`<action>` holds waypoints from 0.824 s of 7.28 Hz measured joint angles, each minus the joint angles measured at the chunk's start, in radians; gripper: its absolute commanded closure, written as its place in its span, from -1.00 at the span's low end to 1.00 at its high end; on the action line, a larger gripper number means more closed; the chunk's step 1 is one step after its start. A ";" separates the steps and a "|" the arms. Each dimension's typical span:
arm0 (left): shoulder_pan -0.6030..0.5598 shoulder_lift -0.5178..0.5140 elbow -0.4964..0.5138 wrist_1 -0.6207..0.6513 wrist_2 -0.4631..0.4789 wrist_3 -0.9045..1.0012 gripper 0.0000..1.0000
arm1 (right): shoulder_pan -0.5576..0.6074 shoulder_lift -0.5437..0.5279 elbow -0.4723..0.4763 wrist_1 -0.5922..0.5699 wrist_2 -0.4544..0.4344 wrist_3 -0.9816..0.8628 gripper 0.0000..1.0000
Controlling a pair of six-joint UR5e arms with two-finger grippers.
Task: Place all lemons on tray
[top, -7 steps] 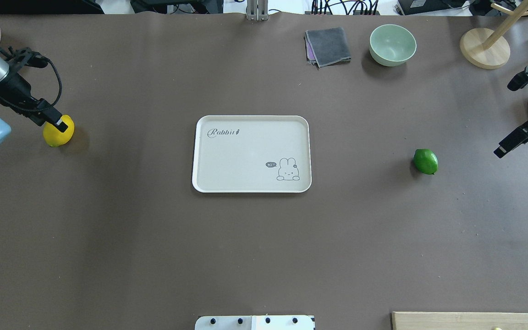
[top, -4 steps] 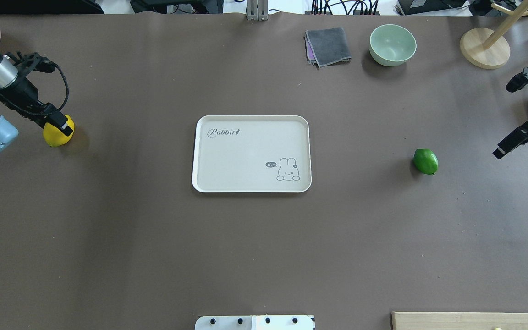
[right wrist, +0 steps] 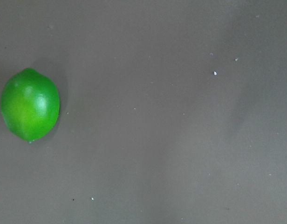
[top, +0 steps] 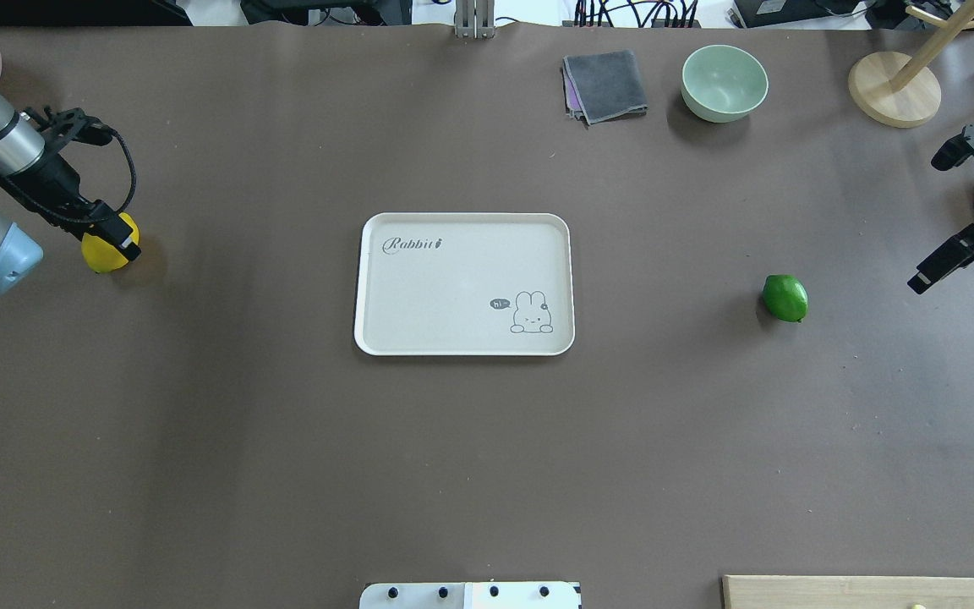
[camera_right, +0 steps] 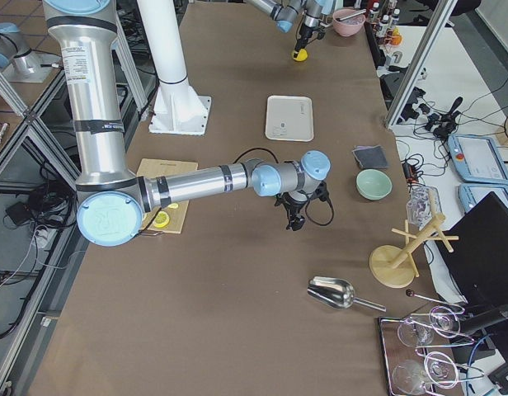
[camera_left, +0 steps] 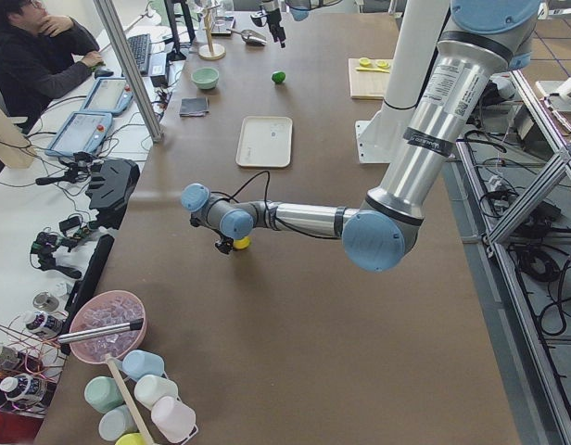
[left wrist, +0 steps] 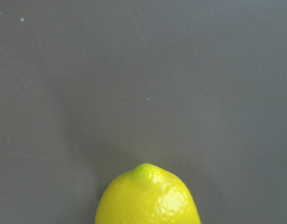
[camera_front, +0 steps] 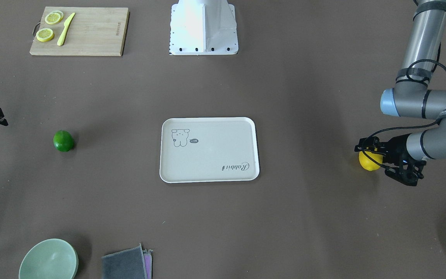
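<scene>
The yellow lemon (top: 105,252) lies on the table at the far left in the top view, at the right in the front view (camera_front: 368,162) and at the bottom of the left wrist view (left wrist: 147,198). My left gripper (top: 115,238) is low over it, its fingers on either side, and looks open. The green lemon (top: 785,298) lies on the table to the right of the tray and shows in the right wrist view (right wrist: 30,104). My right gripper (top: 927,275) hangs apart from it near the right edge, open and empty. The cream tray (top: 385,338) with the rabbit drawing is in the middle, with nothing on it.
A green bowl (top: 724,82) and a grey cloth (top: 606,85) sit at the far side. A wooden stand (top: 894,89) is at the far right. A cutting board (camera_front: 91,33) with lemon slices and a knife is near the robot's base.
My left gripper has moved a little further over the yellow lemon, covering more of it. The right gripper and the green lemon have hardly moved.
</scene>
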 measured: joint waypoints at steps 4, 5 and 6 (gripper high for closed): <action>0.005 0.001 -0.002 0.002 -0.002 -0.005 1.00 | -0.004 0.000 0.000 0.001 0.000 0.002 -1.00; 0.005 -0.002 -0.009 0.002 -0.006 -0.026 1.00 | -0.004 0.000 0.000 0.001 0.000 0.002 -1.00; 0.004 -0.011 -0.027 0.001 -0.010 -0.083 1.00 | -0.005 0.000 0.000 0.001 0.000 0.002 -1.00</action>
